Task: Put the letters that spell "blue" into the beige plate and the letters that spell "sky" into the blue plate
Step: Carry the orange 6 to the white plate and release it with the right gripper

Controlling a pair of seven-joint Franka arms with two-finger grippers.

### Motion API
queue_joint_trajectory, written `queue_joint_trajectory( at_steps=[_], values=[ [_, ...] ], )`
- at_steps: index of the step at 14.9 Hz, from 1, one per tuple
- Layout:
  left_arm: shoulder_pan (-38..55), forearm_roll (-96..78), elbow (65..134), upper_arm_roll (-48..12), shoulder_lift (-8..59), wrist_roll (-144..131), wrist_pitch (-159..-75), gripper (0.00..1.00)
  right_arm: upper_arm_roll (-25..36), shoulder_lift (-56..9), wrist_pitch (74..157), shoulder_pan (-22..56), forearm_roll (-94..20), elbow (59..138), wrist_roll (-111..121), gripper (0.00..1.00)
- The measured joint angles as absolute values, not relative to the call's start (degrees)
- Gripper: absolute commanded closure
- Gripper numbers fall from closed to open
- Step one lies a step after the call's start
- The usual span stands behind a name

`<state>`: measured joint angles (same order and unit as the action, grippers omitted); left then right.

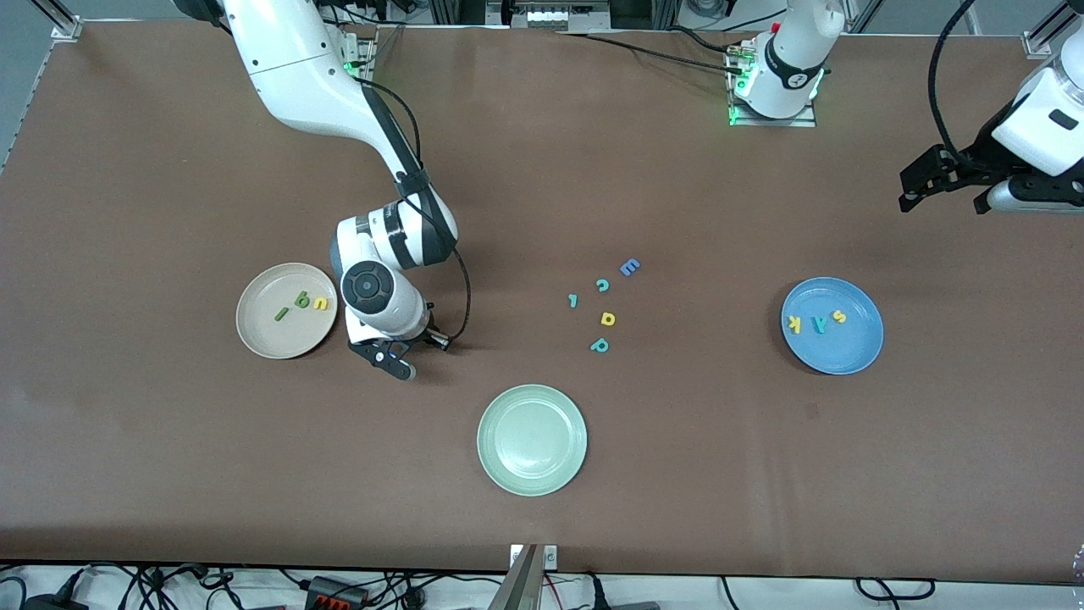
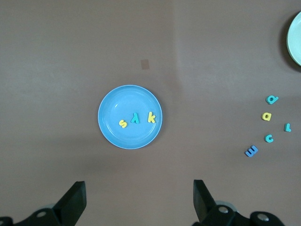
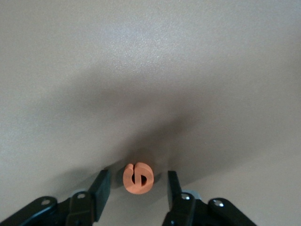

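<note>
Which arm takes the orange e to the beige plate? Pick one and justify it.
Right. The right gripper already straddles the orange e, beside the beige plate. The left gripper hangs open above the blue plate.

A robotics lab: brown-covered table (image 1: 169, 474), aluminium framing and cables along its edges

Even overhead light, soft shadows; right wrist view blurred close up.

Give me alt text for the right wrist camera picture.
An orange e lies on the brown table between the right gripper fingers, which stand a little apart from it on either side. Nothing else is in view.
</note>
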<state>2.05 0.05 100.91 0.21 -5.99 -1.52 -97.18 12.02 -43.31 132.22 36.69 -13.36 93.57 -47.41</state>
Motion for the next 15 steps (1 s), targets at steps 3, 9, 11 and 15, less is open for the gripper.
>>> queue_joint_trajectory(
  at_steps=[3,9,11,15],
  values=[
    [2.08,0.05,100.21,0.29,-5.49,-1.51,-96.77,0.00,12.05,-43.31,132.26,36.56,-13.36,93.36,-45.56,0.81],
    [2.13,0.05,99.56,0.23,-5.41,-1.51,-96.45,0.00,12.34,-43.23,131.93,35.96,-13.36,92.84,-39.22,0.83],
    [2.13,0.05,98.78,0.20,-5.08,-1.52,-96.33,0.00,12.86,-42.49,128.42,35.08,-13.36,92.41,-35.55,0.84],
    [2.17,0.05,97.16,0.09,-3.92,-1.51,-95.77,0.00,14.97,-38.72,116.98,30.56,-13.34,92.50,-24.17,0.84]
  ],
)
